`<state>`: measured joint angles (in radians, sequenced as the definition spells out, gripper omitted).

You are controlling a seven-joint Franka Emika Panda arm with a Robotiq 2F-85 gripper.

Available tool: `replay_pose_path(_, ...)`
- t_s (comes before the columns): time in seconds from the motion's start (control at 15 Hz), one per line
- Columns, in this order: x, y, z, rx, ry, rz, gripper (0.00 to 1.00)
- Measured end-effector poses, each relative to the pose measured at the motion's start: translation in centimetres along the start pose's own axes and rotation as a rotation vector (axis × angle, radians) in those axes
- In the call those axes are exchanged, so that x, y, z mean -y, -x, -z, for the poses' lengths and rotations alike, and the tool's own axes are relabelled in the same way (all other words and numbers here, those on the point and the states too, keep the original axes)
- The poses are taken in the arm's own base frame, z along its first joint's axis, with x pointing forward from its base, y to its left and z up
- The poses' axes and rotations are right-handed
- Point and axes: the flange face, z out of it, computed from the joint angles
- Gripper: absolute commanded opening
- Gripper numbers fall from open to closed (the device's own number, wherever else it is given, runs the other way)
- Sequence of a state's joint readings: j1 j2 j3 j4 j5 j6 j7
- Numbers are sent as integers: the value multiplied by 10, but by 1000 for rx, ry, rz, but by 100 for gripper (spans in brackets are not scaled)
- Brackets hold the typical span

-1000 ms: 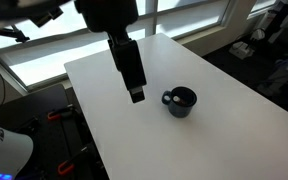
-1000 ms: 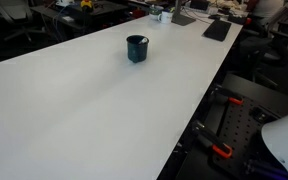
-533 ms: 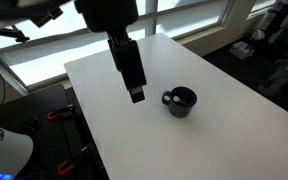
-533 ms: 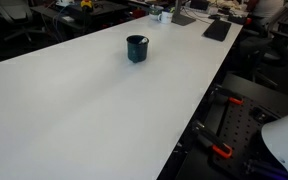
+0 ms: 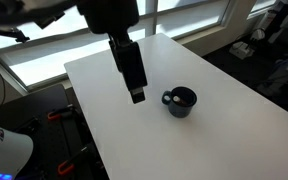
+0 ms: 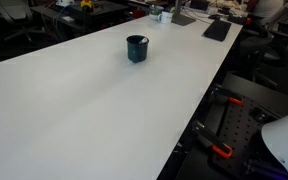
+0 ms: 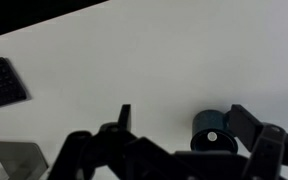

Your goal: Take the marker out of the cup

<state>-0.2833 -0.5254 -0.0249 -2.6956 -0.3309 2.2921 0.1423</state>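
Note:
The dark navy cup (image 5: 180, 101) stands upright on the white table (image 5: 214, 130), its handle towards the gripper. It also shows in the other exterior view (image 6: 136, 48) and in the wrist view (image 7: 214, 130). A small pale round spot (image 7: 212, 136) shows inside the cup, likely the marker's end; the rest of the marker is hidden. My gripper (image 5: 136, 96) hangs high above the table, off to one side of the cup, open and empty. In the wrist view my gripper (image 7: 184, 125) has its jaws spread wide, with the cup close to one finger (image 7: 246, 122).
A dark keyboard (image 6: 217, 29) lies at the table's far end, also seen in the wrist view (image 7: 2, 82). Small items (image 6: 164, 14) stand near it. A grey flat object (image 7: 19, 158) sits at the wrist view's lower left. The table edge (image 5: 84, 125) drops off near the robot base.

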Motion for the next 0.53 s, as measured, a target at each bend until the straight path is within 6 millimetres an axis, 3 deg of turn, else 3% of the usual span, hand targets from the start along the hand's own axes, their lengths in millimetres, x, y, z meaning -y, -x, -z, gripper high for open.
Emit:
replay_pose_path(0.2, 0, -14, -7, 1, -7, 13, 100)
replay_pose_path(0.53, 2, -59, -22, -19, -13, 60, 100)
